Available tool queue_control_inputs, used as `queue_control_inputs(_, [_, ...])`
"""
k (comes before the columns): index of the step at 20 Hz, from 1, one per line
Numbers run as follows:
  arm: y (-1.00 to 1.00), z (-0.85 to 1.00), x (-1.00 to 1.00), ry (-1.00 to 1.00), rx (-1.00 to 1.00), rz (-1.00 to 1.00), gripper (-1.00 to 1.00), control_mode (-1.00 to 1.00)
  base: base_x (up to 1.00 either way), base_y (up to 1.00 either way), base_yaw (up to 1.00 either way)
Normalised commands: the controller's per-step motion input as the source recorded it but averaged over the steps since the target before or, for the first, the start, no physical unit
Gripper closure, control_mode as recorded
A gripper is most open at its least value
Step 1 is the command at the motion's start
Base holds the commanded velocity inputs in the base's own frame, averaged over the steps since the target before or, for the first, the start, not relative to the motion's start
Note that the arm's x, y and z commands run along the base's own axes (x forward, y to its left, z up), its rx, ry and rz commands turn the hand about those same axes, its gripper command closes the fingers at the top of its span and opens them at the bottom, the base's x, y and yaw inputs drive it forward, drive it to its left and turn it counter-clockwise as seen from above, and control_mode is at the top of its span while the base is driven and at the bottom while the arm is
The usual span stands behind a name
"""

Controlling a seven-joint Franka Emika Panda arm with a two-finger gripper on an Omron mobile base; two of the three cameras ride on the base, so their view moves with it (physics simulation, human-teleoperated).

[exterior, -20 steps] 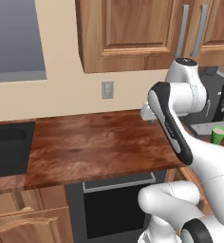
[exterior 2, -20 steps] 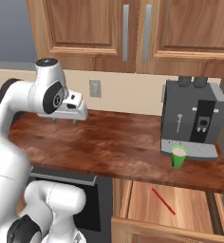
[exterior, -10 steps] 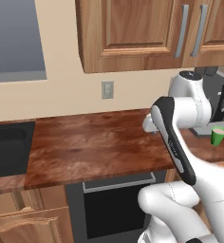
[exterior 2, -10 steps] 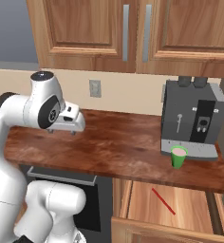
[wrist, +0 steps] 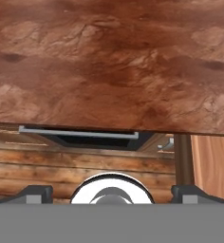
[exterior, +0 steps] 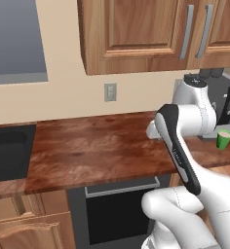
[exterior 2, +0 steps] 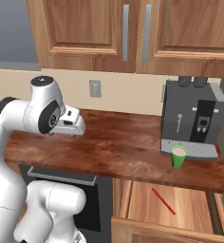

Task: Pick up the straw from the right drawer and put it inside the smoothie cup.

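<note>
Wide apart and holding nothing, the gripper (wrist: 112, 193) hangs above the front part of the reddish-brown wooden counter (exterior 2: 118, 147); its two dark fingertips (wrist: 35, 193) sit at opposite sides of the hand view.

Nearest the base, the right drawer (exterior 2: 190, 216) stands pulled out under the counter's right end, and the straw (exterior 2: 163, 201) lies slanted on its floor. The drawer's front is cut off by the bottom edge of the right base view. To its left is the black-fronted oven (exterior: 119, 211) with its silver handle (wrist: 78, 133).

On the counter, the smoothie cup (exterior 2: 179, 156) stands upright just in front of the dark grey coffee machine (exterior 2: 193, 118), which the arm partly covers in the left base view. A black sink (exterior: 7, 156) is set in the counter's left end.

Behind, a wall outlet (exterior: 110, 92) sits on the beige wall under the wooden upper cabinets (exterior 2: 133, 33).
</note>
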Motion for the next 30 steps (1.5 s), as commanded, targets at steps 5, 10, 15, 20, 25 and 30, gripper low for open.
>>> queue_control_inputs(5, [0.00,-0.06,0.00,0.00,0.00,0.00,-1.00,-1.00,0.00,0.00,0.00])
queue_control_inputs(10, [0.00,-0.08,-0.01,0.00,0.00,0.00,-1.00,-1.00,0.00,0.00,0.00])
queue_control_inputs(15, [0.00,-0.09,-0.19,0.00,0.00,0.00,-1.00,-1.00,0.00,0.00,0.00])
queue_control_inputs(20, [0.00,-0.13,-0.29,0.00,0.00,0.00,-1.00,-1.00,0.00,0.00,0.00])
queue_control_inputs(25, [0.00,-0.10,-0.17,0.00,0.00,0.00,-1.00,-1.00,0.00,0.00,0.00])
queue_control_inputs(30, [0.00,-0.11,-0.18,0.00,0.00,0.00,-1.00,-1.00,0.00,0.00,0.00])
